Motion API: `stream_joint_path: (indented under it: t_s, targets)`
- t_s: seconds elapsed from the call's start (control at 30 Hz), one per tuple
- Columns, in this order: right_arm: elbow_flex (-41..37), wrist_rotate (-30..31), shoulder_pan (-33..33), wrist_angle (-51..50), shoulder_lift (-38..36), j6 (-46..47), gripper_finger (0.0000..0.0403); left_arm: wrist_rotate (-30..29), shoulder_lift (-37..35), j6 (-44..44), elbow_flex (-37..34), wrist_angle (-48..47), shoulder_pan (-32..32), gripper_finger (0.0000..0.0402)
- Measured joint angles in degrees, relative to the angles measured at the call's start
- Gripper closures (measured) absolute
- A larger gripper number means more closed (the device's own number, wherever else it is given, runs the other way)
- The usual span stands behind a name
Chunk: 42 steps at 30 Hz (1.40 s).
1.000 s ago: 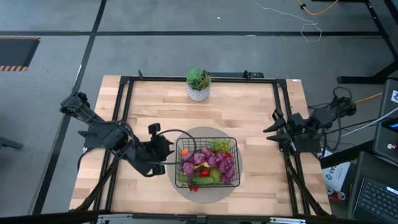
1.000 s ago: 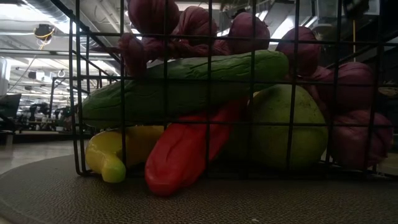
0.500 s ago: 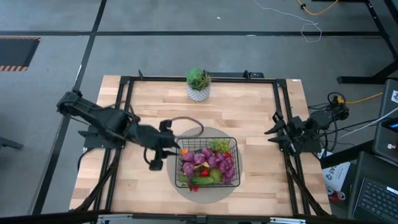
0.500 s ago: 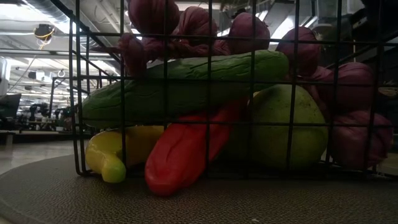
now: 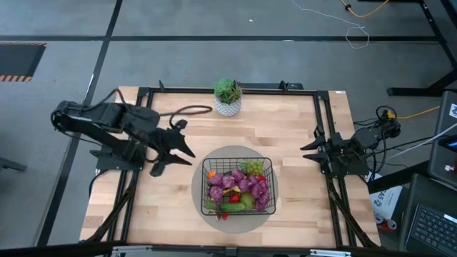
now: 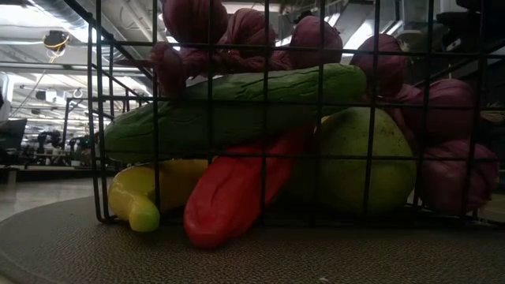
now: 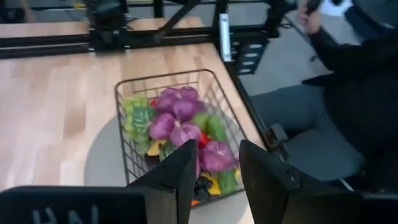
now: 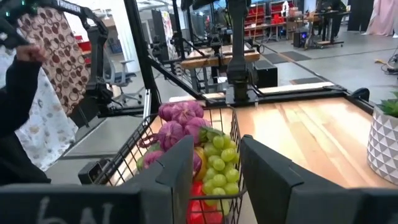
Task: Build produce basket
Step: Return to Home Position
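Observation:
The black wire basket [image 5: 237, 187] stands on a round grey mat [image 5: 203, 214] near the table's near edge. Piled in it are purple produce [image 5: 243, 184], green grapes [image 5: 251, 167], a cucumber [image 6: 237, 110], a green pear [image 6: 363, 162], a red pepper [image 6: 237, 193] and a yellow banana [image 6: 142, 193]. My left gripper [image 5: 175, 160] hovers open to the left of the basket, above the table, and sees the basket [image 7: 168, 134] from above. My right gripper [image 5: 307, 153] waits open at the table's right edge, facing the basket [image 8: 186, 155].
A white pot with a green plant [image 5: 228, 96] stands at the table's far edge. Black frame rails [image 5: 325, 135] run along the table's sides. A person's dark sleeve [image 7: 348, 93] shows beyond the table. Bare wood lies between the plant and the basket.
My left gripper has drawn back from the basket's left rim, moving toward the table's left and far side, with the arm folding back. The basket and its produce have stayed where they were.

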Motion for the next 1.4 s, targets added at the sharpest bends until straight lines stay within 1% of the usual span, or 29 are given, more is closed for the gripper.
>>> stream_joint_path:
  t_s: [0.13,0.2,0.43,0.57,0.67,0.7,0.87,0.97,1.1,1.2,1.3,1.4]
  targets:
    - [0.00,0.04,0.00,-1.60,0.02,0.08,0.0270,7.64,-3.27,1.51,0.00,-1.25,2.69,0.0286]
    - [0.00,0.05,-0.02,-2.42,0.02,0.38,0.0270,10.38,-5.20,1.62,0.00,-1.83,4.27,0.0286]
    - [0.00,0.15,-0.01,-3.36,0.02,1.49,0.0270,11.14,-11.81,1.60,-0.42,-3.86,8.27,0.0286]
    - [0.00,0.15,-0.02,-3.39,0.02,1.46,0.0270,10.51,-17.07,1.62,-4.44,-3.37,9.09,0.0286]
    - [0.00,0.15,-0.01,-3.49,0.02,1.50,0.0270,7.95,-22.51,0.98,-10.18,-1.29,9.39,0.0286]
    - [0.00,0.13,0.00,-3.58,0.02,1.49,0.0270,7.60,-24.49,0.09,-12.68,0.72,9.48,0.0286]
    - [0.00,0.13,0.00,-3.58,0.02,1.42,0.0270,9.48,-34.36,-4.56,-27.09,16.04,9.47,0.0286]
    - [0.00,0.13,-0.01,-3.58,0.02,1.32,0.0270,9.32,-38.97,-5.78,-35.72,21.63,9.47,0.0286]
    - [0.00,0.13,0.00,-3.58,0.02,1.31,0.0270,6.00,-44.03,-7.28,-45.99,27.94,9.47,0.0286]
    - [0.00,0.13,-0.02,-3.63,0.02,1.15,0.0270,5.60,-46.47,-7.87,-53.40,35.21,9.47,0.0286]
    - [0.00,0.13,0.00,-3.69,0.04,1.11,0.0270,5.58,-48.62,-7.65,-59.03,40.95,9.47,0.0286]
    - [0.00,0.11,-0.01,-3.85,0.04,1.20,0.0270,5.10,-50.64,-7.88,-63.21,42.07,9.47,0.0286]
